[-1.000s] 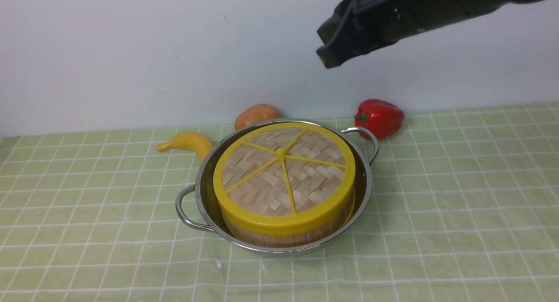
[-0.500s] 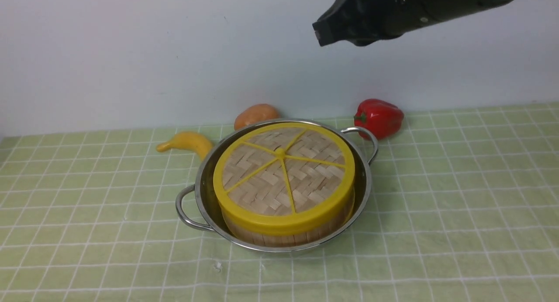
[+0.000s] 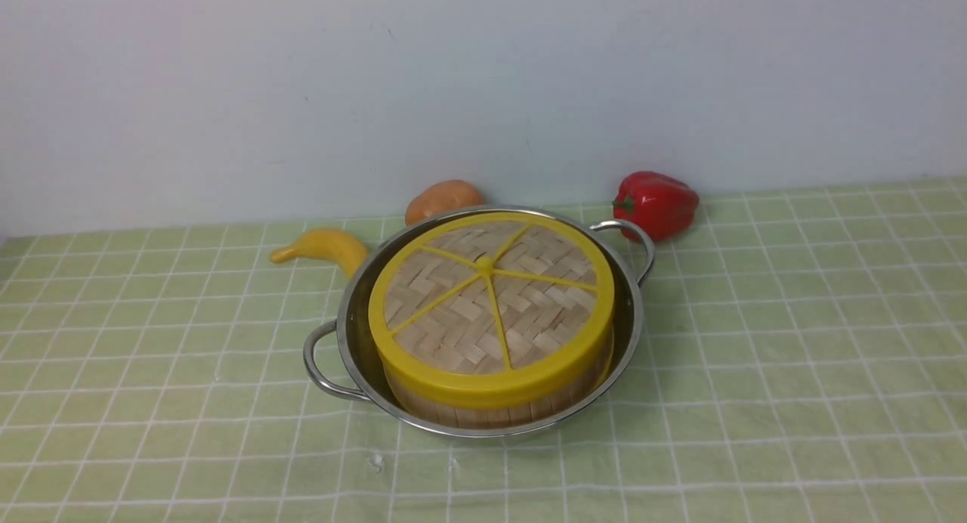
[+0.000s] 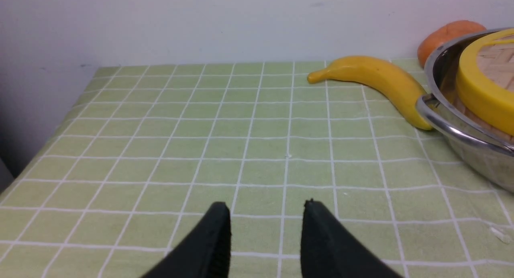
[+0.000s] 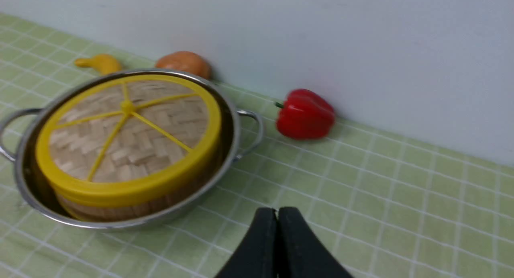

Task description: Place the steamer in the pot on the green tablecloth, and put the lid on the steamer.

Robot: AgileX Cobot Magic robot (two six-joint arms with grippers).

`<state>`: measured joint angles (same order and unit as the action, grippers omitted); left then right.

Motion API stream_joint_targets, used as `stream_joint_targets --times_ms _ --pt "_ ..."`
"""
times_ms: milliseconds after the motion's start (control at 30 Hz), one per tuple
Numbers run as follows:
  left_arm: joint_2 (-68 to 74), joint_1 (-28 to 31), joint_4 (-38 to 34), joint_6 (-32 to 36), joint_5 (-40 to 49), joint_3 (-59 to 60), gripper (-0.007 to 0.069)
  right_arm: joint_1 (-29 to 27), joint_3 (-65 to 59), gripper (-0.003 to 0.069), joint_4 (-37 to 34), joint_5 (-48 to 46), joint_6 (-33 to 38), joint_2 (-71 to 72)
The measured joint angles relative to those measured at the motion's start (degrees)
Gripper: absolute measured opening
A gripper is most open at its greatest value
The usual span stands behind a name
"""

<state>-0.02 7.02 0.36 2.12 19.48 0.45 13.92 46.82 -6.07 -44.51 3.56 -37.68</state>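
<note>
The steel pot [image 3: 631, 311] stands on the green tablecloth [image 3: 793, 341] with the bamboo steamer [image 3: 483, 411] inside it. The woven lid [image 3: 487, 296] lies flat on the steamer, so its contents are hidden. Neither arm shows in the front view. In the left wrist view my left gripper [image 4: 267, 205] hangs open and empty over bare cloth, well apart from the pot [image 4: 461, 137] and lid [image 4: 482, 93]. My right gripper [image 5: 277, 209] is shut on nothing, fingertips together, above the cloth beside the pot [image 5: 235, 129] and lid [image 5: 128, 129].
A yellow banana [image 3: 325, 247] and an orange fruit [image 3: 442, 198] lie behind the pot by the wall. A red pepper [image 3: 656, 203] sits at the back right. The cloth's left edge [image 4: 60, 125] shows in the left wrist view.
The right arm, seen high at the top right of the front view before, has moved level out of that view. Pot, steamer and lid have not moved.
</note>
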Motion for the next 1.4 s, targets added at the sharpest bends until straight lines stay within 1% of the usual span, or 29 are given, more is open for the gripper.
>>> stream_joint_targets --times_ms 33,100,167,200,233,267,300,367,433,567,833,1033,1400 --pt "0.0 0.0 0.0 0.0 0.0 0.0 0.0243 -0.42 0.0 0.0013 0.0 0.14 -0.04 0.8" --pt "0.0 0.0 0.0 0.0 0.0 0.0 0.0243 -5.48 -8.94 0.0019 0.45 3.97 -0.13 11.76" --pt "0.0 0.0 0.0 0.0 0.0 0.0 0.0243 -8.32 -14.99 0.0024 0.45 9.08 -0.13 17.86" --pt "0.0 0.0 0.0 0.0 0.0 0.0 0.0243 -9.63 -18.38 0.0027 0.45 11.95 -0.13 20.92" --pt "0.0 0.0 0.0 0.0 0.0 0.0 0.0243 -9.86 -19.06 0.0027 0.45 11.95 -0.13 21.49" --pt "0.0 0.0 0.0 0.0 0.0 0.0 0.0243 -11.44 -24.36 0.0029 0.45 16.53 -0.13 25.63" --pt "0.0 0.0 0.0 0.0 0.0 0.0 0.0243 -12.29 -28.13 0.0033 0.45 19.73 -0.15 27.79" --pt "0.0 0.0 0.0 0.0 0.0 0.0 0.0243 -12.98 -31.1 0.0036 0.45 22.55 -0.15 29.96" --pt "0.0 0.0 0.0 0.05 0.0 0.0 0.0243 -14.16 -37.67 0.0043 0.45 26.46 -0.19 33.37" --pt "0.0 0.0 0.0 0.05 0.0 0.0 0.0243 -14.65 -45.2 0.006 0.45 27.81 -0.19 36.95" --pt "0.0 0.0 0.0 0.05 -0.05 0.0 0.0243 -14.65 -47.31 0.0096 0.39 24.81 -0.19 37.42" --pt "0.0 0.0 0.0 0.05 -0.05 0.0 0.0243 -14.65 -47.31 0.0125 -1.1 24.68 -0.19 37.42" --pt "0.0 0.0 0.0 0.05 -0.05 0.0 0.0243 -14.65 -47.31 0.0172 -1.27 24.68 -0.19 37.42"
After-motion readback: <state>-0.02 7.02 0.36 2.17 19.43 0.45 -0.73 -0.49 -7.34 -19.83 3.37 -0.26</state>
